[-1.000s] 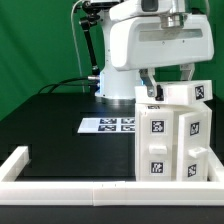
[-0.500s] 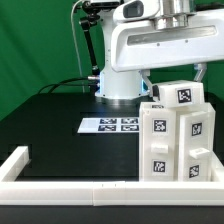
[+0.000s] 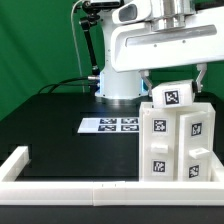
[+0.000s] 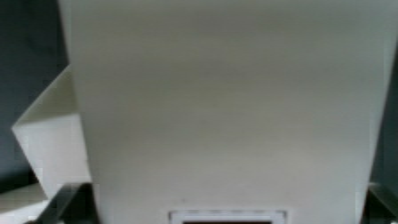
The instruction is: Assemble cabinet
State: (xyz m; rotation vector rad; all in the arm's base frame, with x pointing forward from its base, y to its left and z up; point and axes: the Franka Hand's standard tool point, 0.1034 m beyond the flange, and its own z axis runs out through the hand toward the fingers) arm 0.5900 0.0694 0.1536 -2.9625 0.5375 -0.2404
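Observation:
The cabinet (image 3: pixel 178 150) is a white boxy shell with drawer-like blocks and square black-and-white tags. It stands at the front of the exterior view's right, against the rail. My gripper (image 3: pixel 175 90) is shut on a smaller white tagged block (image 3: pixel 170 98) and holds it tilted on top of the cabinet. One dark finger shows on each side of the block. In the wrist view the block's plain white face (image 4: pixel 222 100) fills the picture, a dark finger (image 4: pixel 63 202) shows at its edge, and the gripper (image 4: pixel 222 205) sits at its near end.
The marker board (image 3: pixel 108 125) lies flat on the black table (image 3: pixel 50 120). A long white rail (image 3: pixel 70 186) edges the table's front and left. The arm's white base (image 3: pixel 118 85) stands behind, with a black cable and a green backdrop.
The held block has shifted a little toward the exterior view's left and tilted over the cabinet top. The arm's body has kept its height.

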